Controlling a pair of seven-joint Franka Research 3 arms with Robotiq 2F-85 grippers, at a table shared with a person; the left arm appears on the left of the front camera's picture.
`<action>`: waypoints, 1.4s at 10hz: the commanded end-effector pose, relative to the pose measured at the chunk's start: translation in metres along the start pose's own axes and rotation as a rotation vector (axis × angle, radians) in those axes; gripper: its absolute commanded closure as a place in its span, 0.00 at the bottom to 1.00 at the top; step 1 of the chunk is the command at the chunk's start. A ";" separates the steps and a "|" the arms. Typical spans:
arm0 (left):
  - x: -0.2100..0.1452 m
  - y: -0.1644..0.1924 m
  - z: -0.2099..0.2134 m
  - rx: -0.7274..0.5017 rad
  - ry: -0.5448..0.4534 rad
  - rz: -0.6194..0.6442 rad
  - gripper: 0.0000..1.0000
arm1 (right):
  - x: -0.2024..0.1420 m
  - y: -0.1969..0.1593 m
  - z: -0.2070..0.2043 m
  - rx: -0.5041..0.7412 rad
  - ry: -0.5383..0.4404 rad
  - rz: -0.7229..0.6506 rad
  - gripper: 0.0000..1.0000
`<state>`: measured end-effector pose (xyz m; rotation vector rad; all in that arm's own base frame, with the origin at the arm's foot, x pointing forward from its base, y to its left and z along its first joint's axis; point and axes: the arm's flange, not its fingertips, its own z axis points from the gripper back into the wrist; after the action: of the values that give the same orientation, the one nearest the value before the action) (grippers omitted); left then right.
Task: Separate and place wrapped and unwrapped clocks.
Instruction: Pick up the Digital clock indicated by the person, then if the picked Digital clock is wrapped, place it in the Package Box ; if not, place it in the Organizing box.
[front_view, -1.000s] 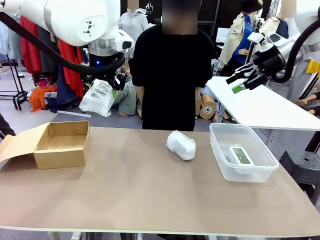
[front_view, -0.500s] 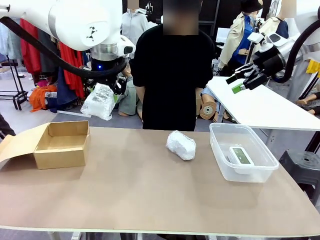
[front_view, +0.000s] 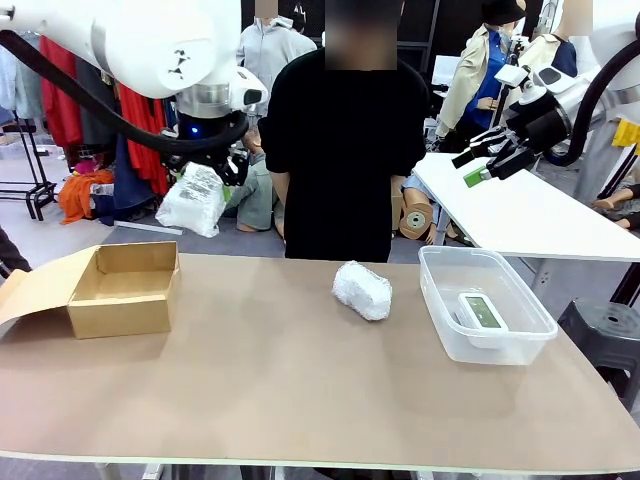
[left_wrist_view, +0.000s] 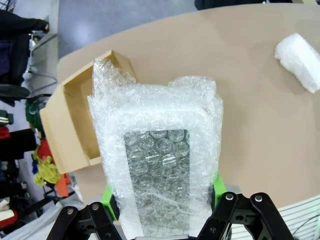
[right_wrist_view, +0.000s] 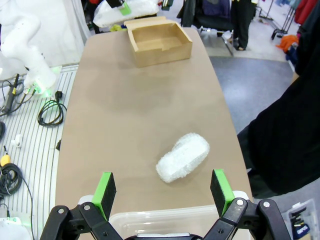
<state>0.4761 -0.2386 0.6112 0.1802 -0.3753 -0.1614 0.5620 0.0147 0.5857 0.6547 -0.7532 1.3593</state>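
Gripped by the left hand (front_view: 208, 168), the wrapped bundle (front_view: 190, 200) was moved slightly nearer the box (front_view: 120, 315); the right hand (front_view: 472, 165) is kept wide open, empty

Illumination is diffuse, overhead and evenly moderate. The bench (front_view: 300, 400) surface reads matte and uniformly lit. Shadows are soft and short: faint ones lie at the base of the cardboard box (front_view: 125, 295) and under the rounder bubble-wrapped bundle (front_view: 362, 290). The left arm's white shell (front_view: 150, 40) is close to overexposed. In the left wrist view, the flat bubble-wrapped bundle (left_wrist_view: 157, 165) carries small specular glints. Both wrist views bow the bench edges through wide-angle distortion.
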 end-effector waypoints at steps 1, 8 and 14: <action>-0.015 0.032 0.007 0.037 -0.043 0.023 1.00 | 0.001 0.001 0.001 -0.001 0.006 0.005 0.00; -0.016 0.058 0.020 0.049 -0.050 0.086 1.00 | 0.001 0.001 0.001 -0.001 0.006 0.005 0.00; -0.016 0.058 0.020 0.049 -0.050 0.086 1.00 | 0.001 0.001 0.001 -0.001 0.006 0.005 0.00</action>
<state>0.4617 -0.1863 0.6327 0.2103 -0.4329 -0.0775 0.5620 0.0146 0.5857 0.6547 -0.7532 1.3592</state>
